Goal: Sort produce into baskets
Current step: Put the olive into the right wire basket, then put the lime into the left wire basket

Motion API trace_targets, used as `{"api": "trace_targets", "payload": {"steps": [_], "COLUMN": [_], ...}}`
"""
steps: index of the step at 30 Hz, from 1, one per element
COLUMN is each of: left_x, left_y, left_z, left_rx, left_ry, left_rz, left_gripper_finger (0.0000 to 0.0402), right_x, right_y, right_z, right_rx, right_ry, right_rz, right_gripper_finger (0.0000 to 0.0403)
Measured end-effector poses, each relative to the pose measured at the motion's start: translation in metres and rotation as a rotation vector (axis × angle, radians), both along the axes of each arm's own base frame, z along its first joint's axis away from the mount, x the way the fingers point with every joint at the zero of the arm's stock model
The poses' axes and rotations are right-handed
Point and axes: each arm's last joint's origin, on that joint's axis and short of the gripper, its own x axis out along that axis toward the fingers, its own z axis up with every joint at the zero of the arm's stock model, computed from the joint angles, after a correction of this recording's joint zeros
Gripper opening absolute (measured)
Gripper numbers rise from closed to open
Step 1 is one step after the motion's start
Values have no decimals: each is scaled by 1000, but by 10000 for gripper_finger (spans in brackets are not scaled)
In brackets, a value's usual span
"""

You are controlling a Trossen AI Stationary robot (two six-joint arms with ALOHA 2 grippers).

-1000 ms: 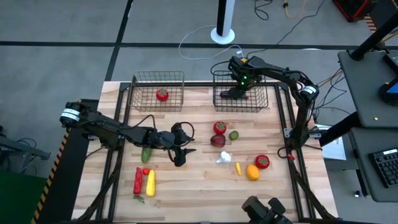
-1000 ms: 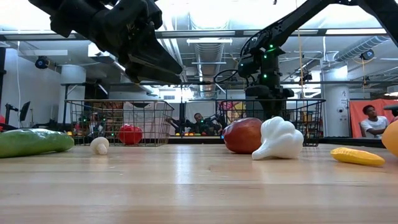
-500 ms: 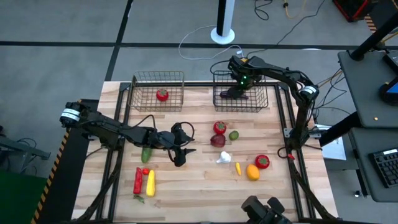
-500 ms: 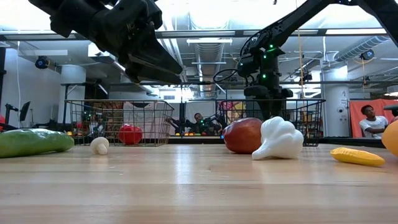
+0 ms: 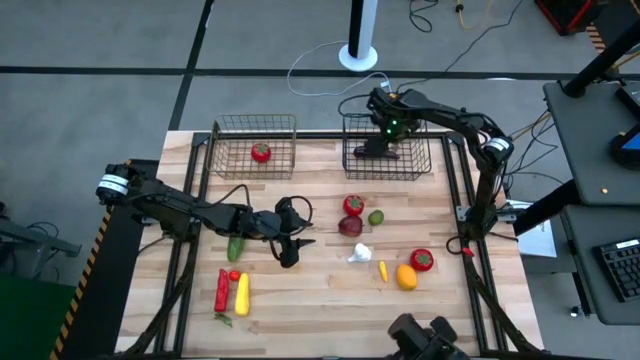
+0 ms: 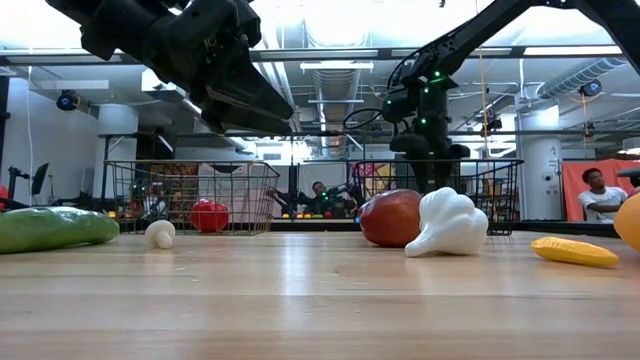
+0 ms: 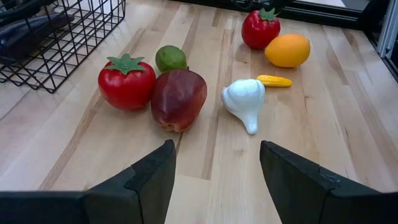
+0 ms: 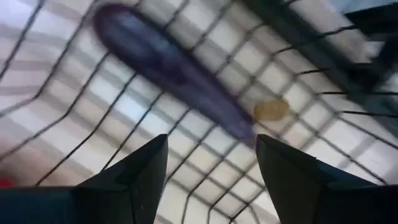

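Table (image 5: 320,290): pale wooden top carrying both baskets and the loose produce.
Left basket (image 5: 254,147): dark wire, at the far edge; holds one red tomato (image 5: 260,152).
Right basket (image 5: 388,146): dark wire, at the far edge; a long purple eggplant (image 8: 174,74) lies on its grid floor.
Right gripper (image 5: 381,147): over the right basket, fingers spread and empty, eggplant lying beyond them.
Left gripper (image 7: 214,180): above mid-table, fingers parted, gripping nothing.
Cucumber (image 5: 235,247): green, just beside the left arm.
Centre cluster: stemmed tomato (image 7: 127,81), dark-red onion (image 7: 178,99) touching it, lime (image 7: 170,57) behind.
Garlic (image 7: 245,101): white, near the onion.
Right group: orange (image 7: 287,50), red tomato (image 7: 260,28), small yellow corn cob (image 7: 274,81).
Near-left group: red pepper (image 5: 221,290) beside a long yellow squash (image 5: 241,294).
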Motion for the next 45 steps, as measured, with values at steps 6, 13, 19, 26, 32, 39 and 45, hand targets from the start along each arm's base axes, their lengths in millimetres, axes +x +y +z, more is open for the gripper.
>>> {"api": "trace_targets", "payload": {"steps": [6,13,19,26,32,39,45], "left_x": [0,0,0,0,0,0,2], "left_y": [0,0,0,0,0,0,0], "left_z": [0,0,0,0,0,0,5], "left_rx": [0,0,0,0,1,1,4], "left_ry": [0,0,1,1,1,-1,-41], "left_rz": [0,0,0,0,1,3,-3], "left_gripper_finger": [215,215,215,215,215,215,215], "right_x": [3,8,10,13,3,-8,-11], "right_y": [2,21,70,153,213,254,268], "right_z": [3,32,85,111,96,44,-1], "right_rx": [7,-24,-135,-183,-144,-100,-159], "right_ry": [-25,-114,-236,-308,-289,-191,-75], "right_rz": [54,113,244,576,786,950,1030], "right_gripper_finger": [238,236,227,224,224,224,224]}}
